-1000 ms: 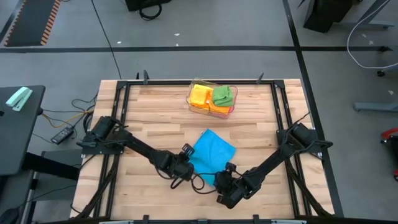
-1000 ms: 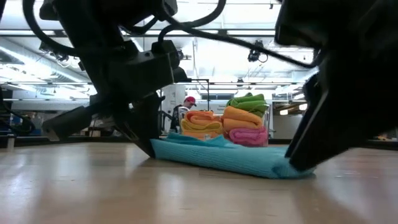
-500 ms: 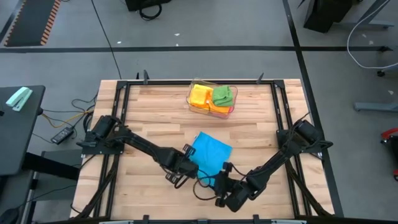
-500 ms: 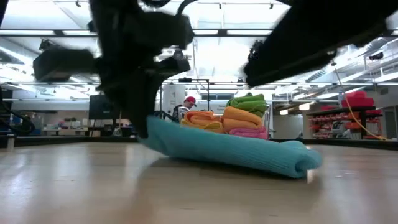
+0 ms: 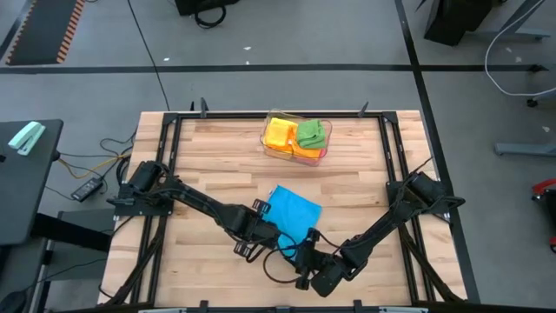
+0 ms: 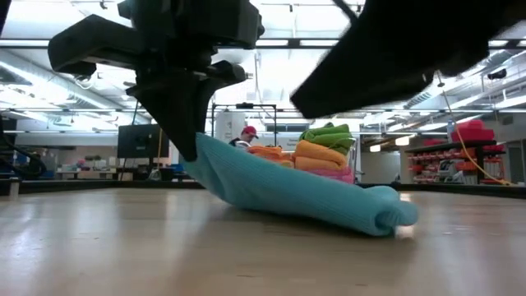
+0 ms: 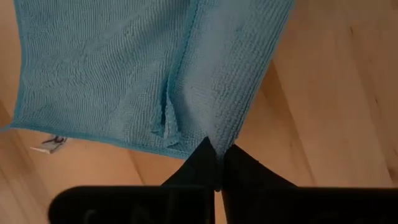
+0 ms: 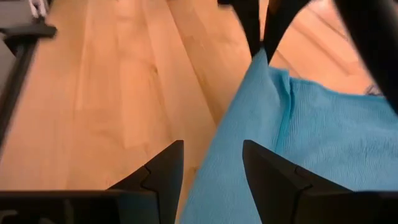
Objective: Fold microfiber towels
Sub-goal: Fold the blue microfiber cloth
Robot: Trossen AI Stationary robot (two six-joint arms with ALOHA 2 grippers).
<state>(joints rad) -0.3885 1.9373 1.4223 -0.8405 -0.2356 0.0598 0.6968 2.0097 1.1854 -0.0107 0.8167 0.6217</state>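
A blue microfiber towel (image 5: 294, 211) lies mid-table. One corner is raised, and the opposite end is curled on the wood (image 6: 388, 218). My left gripper (image 5: 269, 229) is shut on the raised corner, also seen in the low view (image 6: 191, 148) and its wrist view (image 7: 217, 163). My right gripper (image 5: 304, 245) stands open just above the towel's near part, its fingers (image 8: 168, 168) apart and the cloth passing under them. Folded orange, yellow, green and pink towels sit in a clear tray (image 5: 295, 137) at the far edge. My left gripper pinches the blue towel's hem close to a corner (image 7: 219, 138) between its two shut fingers. They point steeply down from above. The held corner is off the table, and the cloth slopes down from it (image 6: 246, 177) to the end on the wood. One layer or several, I cannot tell.
The tray of folded towels (image 6: 316, 156) stands behind the blue towel. Bare wood lies to the left and right of the towel. A black frame (image 5: 165, 156) rims the table. A person shows far off in the room (image 6: 246, 136).
My left gripper has risen and rolled, lifting the towel's corner off the table; the opposite end has stayed down and curled up. My right gripper has tipped upward, off the towel's end where it stood a second ago. The towel now covers less of the table.
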